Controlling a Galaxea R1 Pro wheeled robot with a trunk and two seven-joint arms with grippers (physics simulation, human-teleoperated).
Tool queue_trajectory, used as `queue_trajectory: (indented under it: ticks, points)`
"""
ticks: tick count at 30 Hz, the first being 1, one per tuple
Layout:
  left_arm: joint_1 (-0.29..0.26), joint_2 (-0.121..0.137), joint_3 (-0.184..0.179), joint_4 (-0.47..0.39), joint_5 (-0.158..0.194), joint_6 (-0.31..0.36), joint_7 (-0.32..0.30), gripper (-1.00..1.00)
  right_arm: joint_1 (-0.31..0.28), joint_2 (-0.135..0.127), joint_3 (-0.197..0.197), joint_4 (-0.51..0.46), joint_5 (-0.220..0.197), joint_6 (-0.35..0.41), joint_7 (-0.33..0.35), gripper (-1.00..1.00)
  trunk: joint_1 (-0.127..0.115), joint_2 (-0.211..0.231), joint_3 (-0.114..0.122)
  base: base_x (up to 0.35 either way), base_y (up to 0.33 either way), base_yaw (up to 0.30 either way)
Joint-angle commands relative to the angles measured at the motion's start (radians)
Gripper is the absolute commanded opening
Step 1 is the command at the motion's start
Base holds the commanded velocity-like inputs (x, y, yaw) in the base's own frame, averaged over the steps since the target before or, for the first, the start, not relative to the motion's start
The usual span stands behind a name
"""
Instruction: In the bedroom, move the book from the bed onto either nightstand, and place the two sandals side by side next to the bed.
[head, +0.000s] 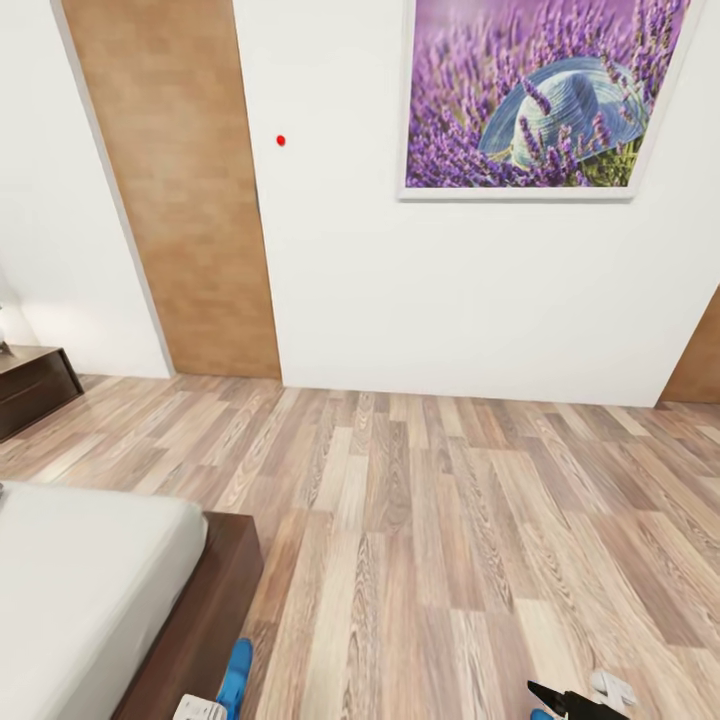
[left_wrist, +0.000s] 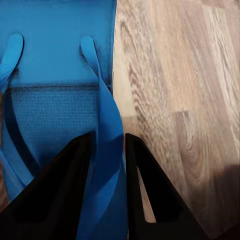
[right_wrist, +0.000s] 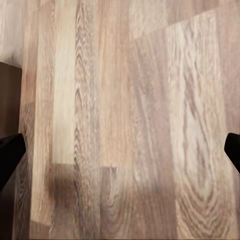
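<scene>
Low beside the bed (head: 190, 600) frame, left gripper (left_wrist: 109, 150) pinches a blue sandal (left_wrist: 55, 65) strap over plank floor (head: 450, 520). Right gripper (right_wrist: 120, 150) spread wide, empty. Farther: nightstand (head: 35, 385), lavender picture (head: 535, 95).

Framed lavender print (head: 535, 95) with a blue sunhat is hanging on the white wall (head: 450, 290), upper right. Tan wood door panel (head: 185, 190) is standing left of it, reaching down to the floor. Small red dot (head: 280, 141) is sitting on the wall between door and print. Wood-plank floor (head: 450, 540) is running across the lower half, grain mixed light and grey-brown.
</scene>
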Motion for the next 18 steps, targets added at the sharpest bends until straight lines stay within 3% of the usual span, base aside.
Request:
queue_trajectory:
  ticks: [1,18]
  points:
    - [-0.001,-0.001,0.008,0.0,-0.01,-0.006,-0.004,-1.0,0.0,0.0,-0.005,0.0,-0.004,0.01,0.004,1.0,0.0,0.0,-0.001,0.328,0.0,0.0]
    - [-0.001,-0.001,0.008,0.0,-0.01,-0.006,-0.004,-1.0,0.0,0.0,-0.005,-0.001,-0.004,0.01,0.004,1.0,0.0,0.0,-0.001,0.33,0.0,0.0]
